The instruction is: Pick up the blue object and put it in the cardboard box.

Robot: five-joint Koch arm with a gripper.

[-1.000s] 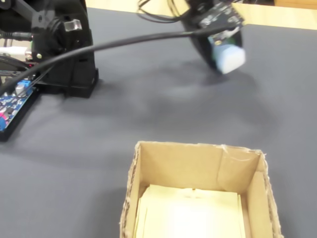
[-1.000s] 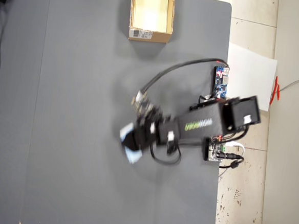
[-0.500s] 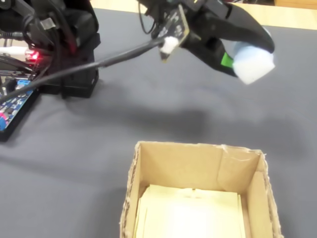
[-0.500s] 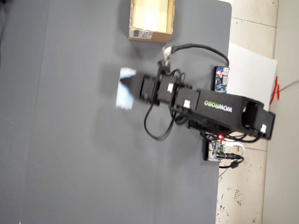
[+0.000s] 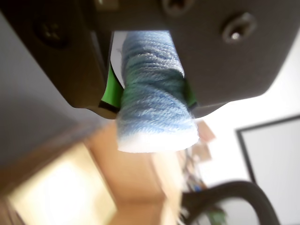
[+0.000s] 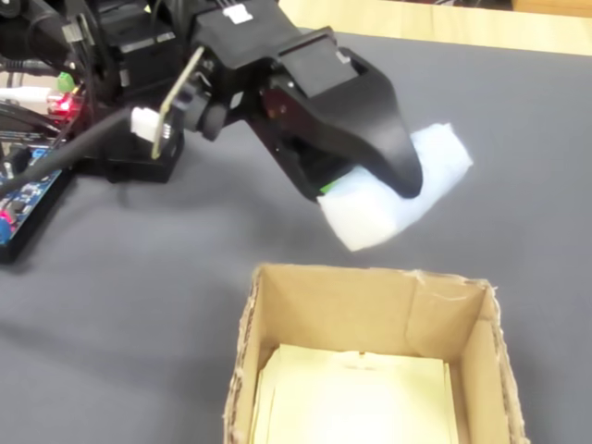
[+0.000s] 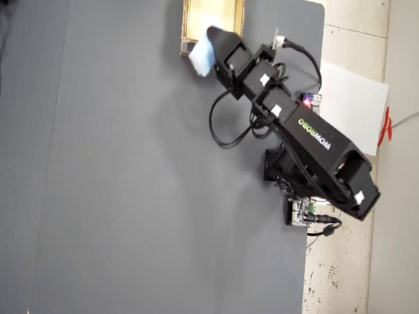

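The blue object point(image 5: 152, 101) is a spool of pale blue yarn, squeezed between my black jaws with green pads in the wrist view. In the fixed view my gripper point(image 6: 370, 190) holds the blue object point(image 6: 393, 208) in the air, just beyond the far wall of the cardboard box point(image 6: 370, 310). The box is open, with a pale yellow inside. From overhead, the blue object point(image 7: 201, 56) hangs at the lower edge of the cardboard box point(image 7: 184, 19), partly over the mat, with my gripper point(image 7: 211, 51) shut on it.
A dark grey mat point(image 7: 135, 195) covers the table. The arm's base and circuit boards point(image 6: 37, 139) with cables sit at the left of the fixed view. A white paper sheet point(image 7: 353, 102) lies off the mat to the right.
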